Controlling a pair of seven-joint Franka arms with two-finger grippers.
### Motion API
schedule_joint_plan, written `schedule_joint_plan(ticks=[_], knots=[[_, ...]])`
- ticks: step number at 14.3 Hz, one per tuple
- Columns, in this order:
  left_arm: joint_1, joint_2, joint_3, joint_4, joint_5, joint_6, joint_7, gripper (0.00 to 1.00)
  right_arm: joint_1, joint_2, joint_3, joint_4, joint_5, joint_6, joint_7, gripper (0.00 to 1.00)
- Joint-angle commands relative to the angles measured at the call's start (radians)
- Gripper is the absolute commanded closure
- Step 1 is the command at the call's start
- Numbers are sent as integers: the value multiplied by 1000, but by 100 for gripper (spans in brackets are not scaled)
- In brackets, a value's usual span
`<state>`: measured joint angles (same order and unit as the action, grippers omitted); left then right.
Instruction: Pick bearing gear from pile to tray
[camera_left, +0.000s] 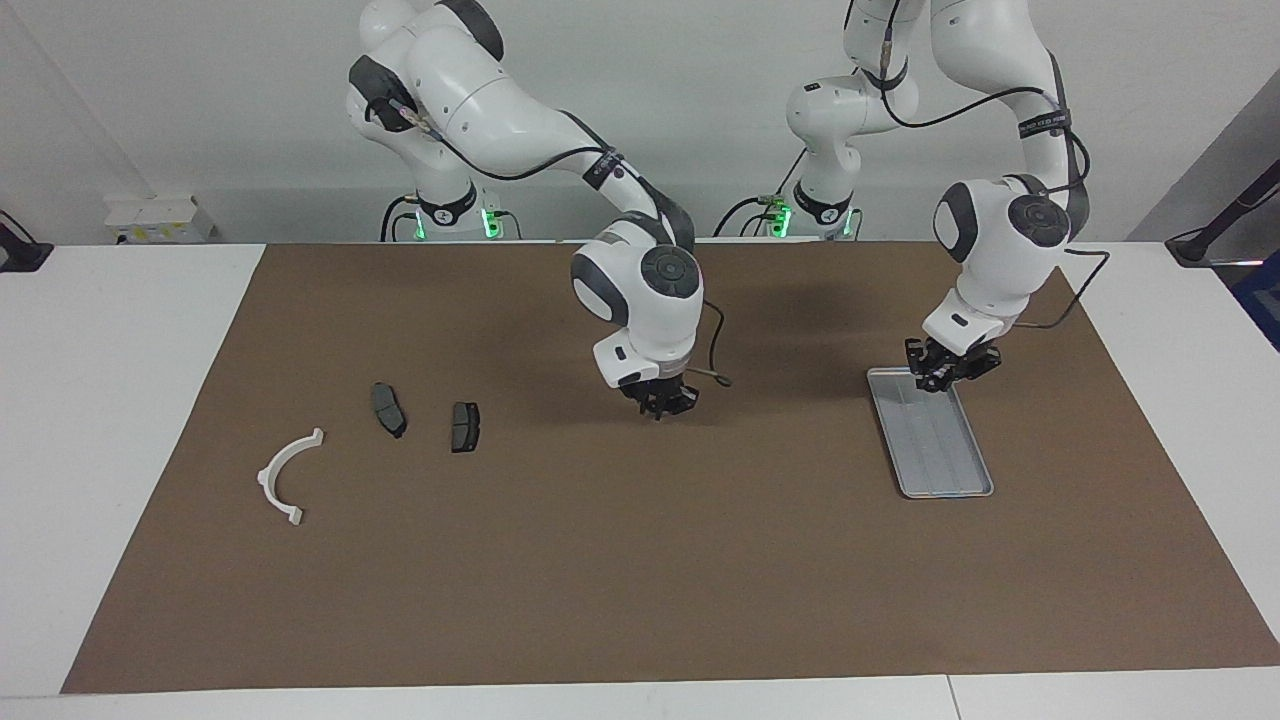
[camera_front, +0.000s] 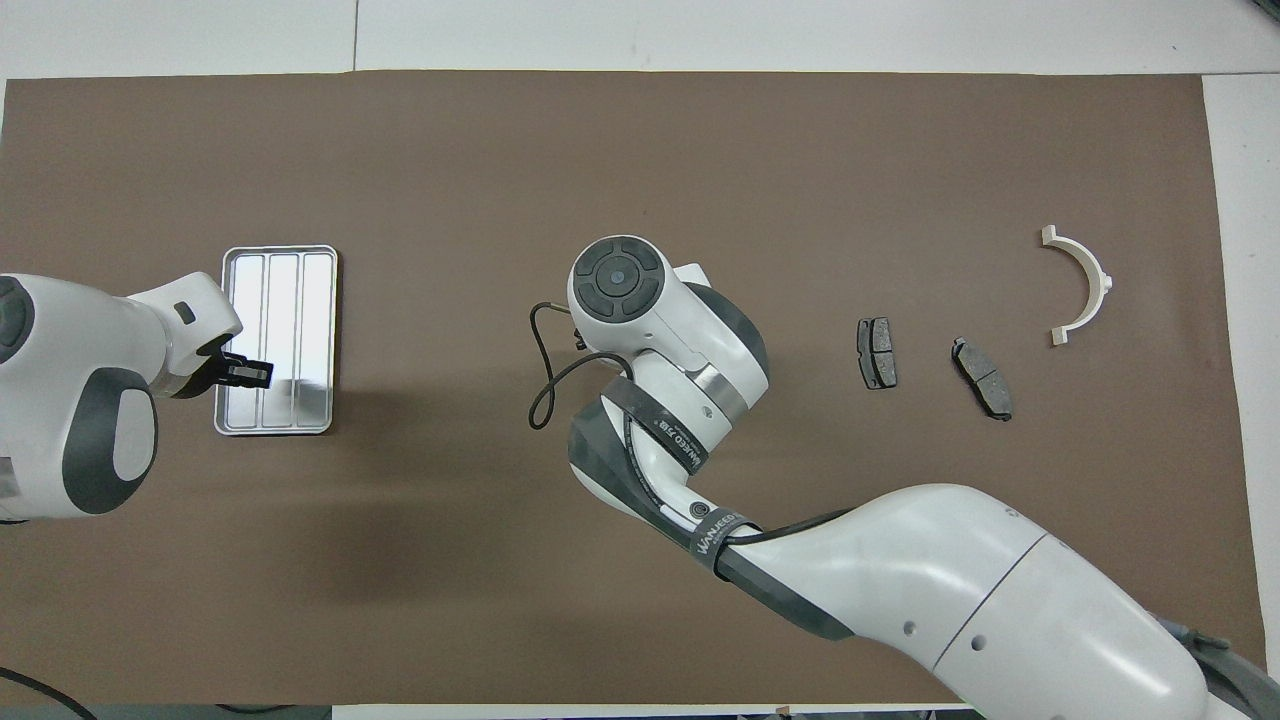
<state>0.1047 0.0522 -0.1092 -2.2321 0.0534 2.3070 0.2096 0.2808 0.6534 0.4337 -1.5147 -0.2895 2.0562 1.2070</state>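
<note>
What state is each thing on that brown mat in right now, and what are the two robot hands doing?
Shallow silver-grey metal tray: flat on the mat, nothing visible inside.
White curved arc bracket: lying flat, untouched.
Dark grey brake-pad plate nearer the mat's middle: lying flat, untouched.
Second dark grey brake-pad plate: lying flat, beside the bracket.
Left gripper: over the tray's robot-side end.
Right gripper: low over bare mat at the middle.

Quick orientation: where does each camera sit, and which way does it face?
Facing view: high across the table, looking at both arm bases; left pincer over the silver-grey metal tray, right pincer over the brown mat.
Overhead view: above the robots' end, looking steeply down; arms enter from the left edge and the bottom right.
Shared: tray, white curved arc bracket, both arms.
</note>
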Motion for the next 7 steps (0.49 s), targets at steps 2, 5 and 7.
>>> schedule_joint_plan(ticks=[2,5,7], knots=[[-10,-2,11,-57,-9,75,-4,100,-8,0,3,-28,-23,41,17,100],[-11,17,11,-69,-9,114,-6,100,-17,0,2,-45,-37,74,17,100],[-13,28,11,-69,-9,126,-9,100,-23,0,2,-50,-49,90,17,100]])
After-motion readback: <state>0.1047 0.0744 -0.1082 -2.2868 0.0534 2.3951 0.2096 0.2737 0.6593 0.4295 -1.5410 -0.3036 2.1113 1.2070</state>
